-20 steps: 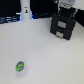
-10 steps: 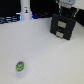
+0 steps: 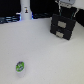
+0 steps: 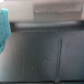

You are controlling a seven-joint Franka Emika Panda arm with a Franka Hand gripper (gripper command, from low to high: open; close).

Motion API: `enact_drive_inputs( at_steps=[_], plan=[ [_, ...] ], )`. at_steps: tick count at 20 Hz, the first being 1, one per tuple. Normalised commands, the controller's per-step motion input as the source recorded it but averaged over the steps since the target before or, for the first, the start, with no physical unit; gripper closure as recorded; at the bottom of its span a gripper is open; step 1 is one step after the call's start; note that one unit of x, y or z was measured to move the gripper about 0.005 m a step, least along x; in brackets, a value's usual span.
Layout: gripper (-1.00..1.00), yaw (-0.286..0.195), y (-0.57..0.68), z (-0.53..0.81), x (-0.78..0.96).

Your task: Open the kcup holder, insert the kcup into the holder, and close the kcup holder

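The kcup holder (image 3: pixel 64 25) is a black boxy unit with light grey front plates, standing at the back on the exterior view's right. The kcup (image 3: pixel 19 65), a small white pod with a green-and-blue top, lies on the white table near the front on the exterior view's left, far from the holder. My gripper (image 3: pixel 64 6) is right above the holder's top, partly cut off by the frame edge. The blurred wrist view shows a dark flat surface (image 4: pixel 45 55), which seems to be the holder, and a teal piece (image 4: pixel 4 27) at one edge. The jaws' state does not show.
A tall white bottle-like object (image 3: pixel 25 10) stands at the back on the exterior view's left, in front of dark equipment (image 3: pixel 10 19). The white table (image 3: pixel 45 55) stretches between the kcup and the holder.
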Motion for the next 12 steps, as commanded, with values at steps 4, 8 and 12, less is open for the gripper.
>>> enact_drive_inputs(
  at_steps=[4,8,12],
  plan=[
    [-1.00,0.014,-0.14,0.02,0.14],
    [-1.00,-0.010,0.12,-0.19,-0.14],
    [-1.00,-0.046,0.25,-0.31,-0.11]
  ],
)
